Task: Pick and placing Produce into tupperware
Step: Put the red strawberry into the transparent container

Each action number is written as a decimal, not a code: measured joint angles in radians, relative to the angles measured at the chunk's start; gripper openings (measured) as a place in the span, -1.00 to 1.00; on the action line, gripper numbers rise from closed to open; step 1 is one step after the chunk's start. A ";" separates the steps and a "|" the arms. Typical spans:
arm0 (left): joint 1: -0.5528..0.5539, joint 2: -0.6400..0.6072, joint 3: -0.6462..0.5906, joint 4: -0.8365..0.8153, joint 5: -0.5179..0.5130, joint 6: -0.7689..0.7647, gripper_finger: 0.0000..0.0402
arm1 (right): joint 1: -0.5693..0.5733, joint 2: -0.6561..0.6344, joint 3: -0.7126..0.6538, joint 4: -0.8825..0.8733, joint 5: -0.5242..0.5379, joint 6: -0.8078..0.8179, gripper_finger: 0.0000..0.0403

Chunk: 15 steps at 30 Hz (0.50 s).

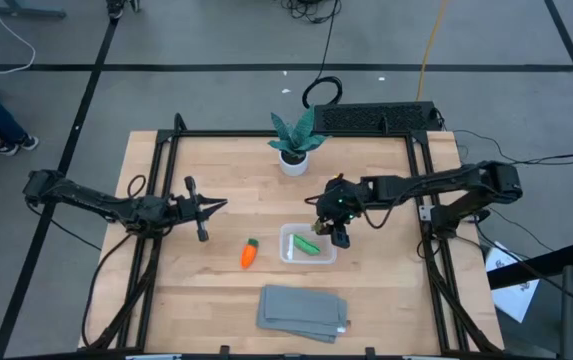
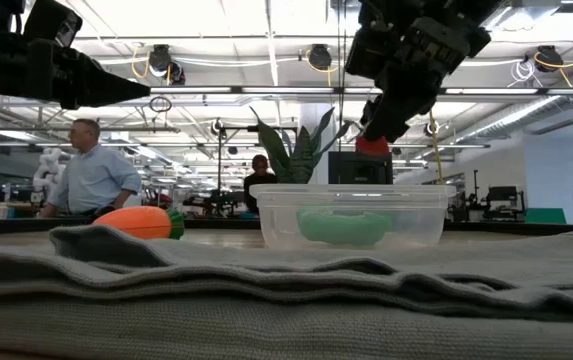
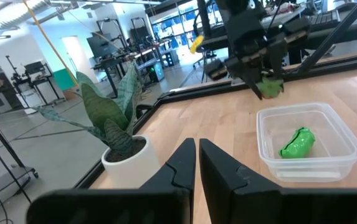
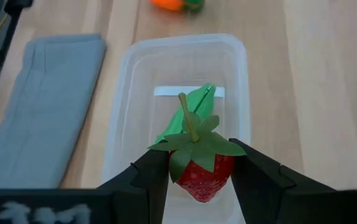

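Note:
The tupperware (image 1: pixel 291 232) is a clear shallow box on the table's middle, with the green pod (image 1: pixel 308 245) lying on its floor (image 4: pixel 187 115). The orange carrot (image 1: pixel 249 254) lies on the wood just left of the box. My right gripper (image 1: pixel 338 232) hangs over the box's right end, shut on a small red strawberry (image 4: pixel 200 165) with a green leafy cap. My left gripper (image 1: pixel 211 207) hovers above the table's left half, shut and holding nothing; its fingers (image 3: pixel 197 162) nearly touch. My right gripper pinches the strawberry by the two sides of its red body (image 4: pixel 194 177), one finger (image 4: pixel 156 177) on each side. The leafy cap and stem (image 4: pixel 187 118) point toward the table's left. The fingers come from above, pointing down. The berry (image 2: pixel 371 147) is lifted clear above the tupperware (image 2: pixel 286 215).
A folded grey cloth (image 1: pixel 301 310) lies near the table's near edge, below the box. A teal-leaved plant in a white pot (image 1: pixel 294 140) stands by the far edge. People (image 2: pixel 91 180) show in the room behind. Bare wood lies at the table's right and left.

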 joint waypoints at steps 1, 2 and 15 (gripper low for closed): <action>0.000 0.000 0.000 0.001 0.000 0.000 -0.87 | 0.002 0.015 0.000 0.014 -0.005 -0.012 -0.30; 0.000 0.000 0.000 0.000 0.000 0.000 -0.87 | 0.006 0.032 0.000 0.028 -0.019 -0.025 -0.30; 0.000 0.000 0.000 -0.001 0.000 -0.001 -0.87 | 0.061 0.120 0.000 0.021 -0.045 -0.181 -0.30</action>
